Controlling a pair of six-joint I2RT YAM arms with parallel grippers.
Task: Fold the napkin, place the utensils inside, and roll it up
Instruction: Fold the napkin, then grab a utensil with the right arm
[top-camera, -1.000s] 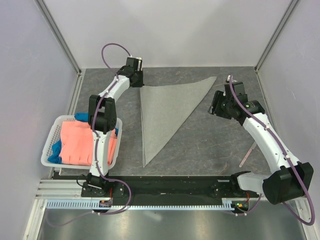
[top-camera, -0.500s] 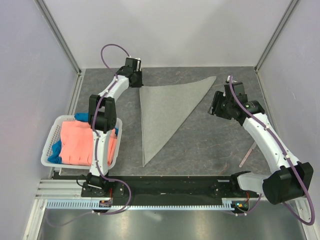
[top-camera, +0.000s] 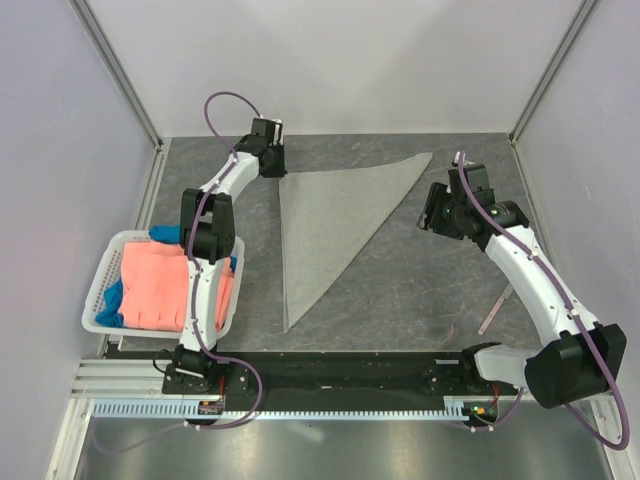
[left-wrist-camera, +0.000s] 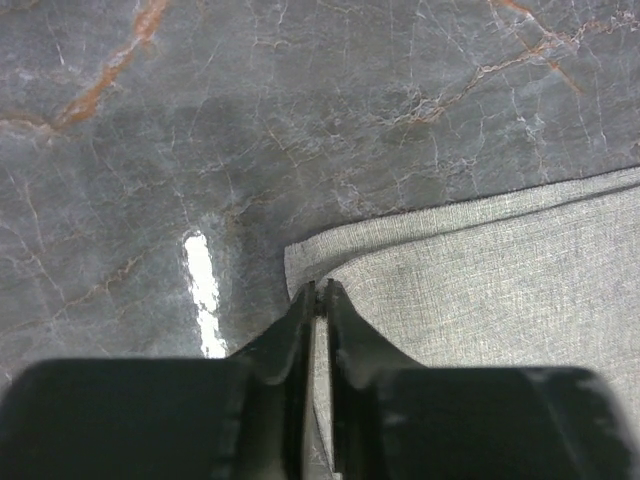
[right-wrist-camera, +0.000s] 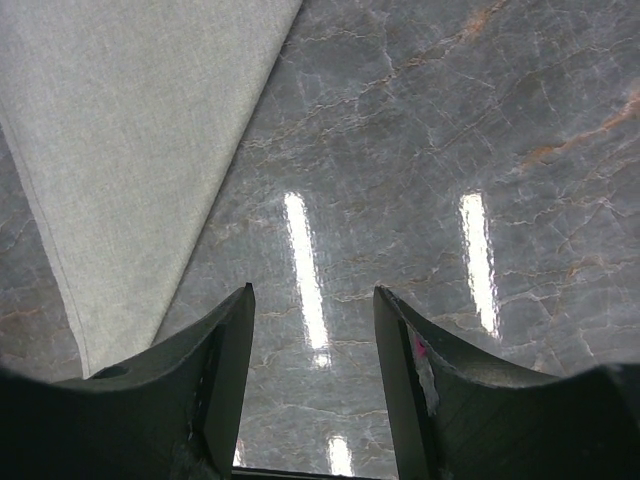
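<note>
Napkin (top-camera: 325, 220) light grey, folded into triangle; long edge ran near-left to far-right. Left gripper (left-wrist-camera: 318, 290) nearly clenched at corner, grip unclear; right gripper (right-wrist-camera: 313, 292) spread, empty.

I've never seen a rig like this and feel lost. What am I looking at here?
Two robot arms stand at the near edge of a dark table. The wide picture looks down from above; the other two come from a camera on each wrist. A grey napkin, folded into a triangle, lies in the middle. A slim pinkish stick lies at the right. A white basket at the left holds an orange cloth and a blue cloth. The left gripper is almost shut at the napkin's far corner; whether it pinches cloth is unclear. The right gripper is open and empty.
</note>
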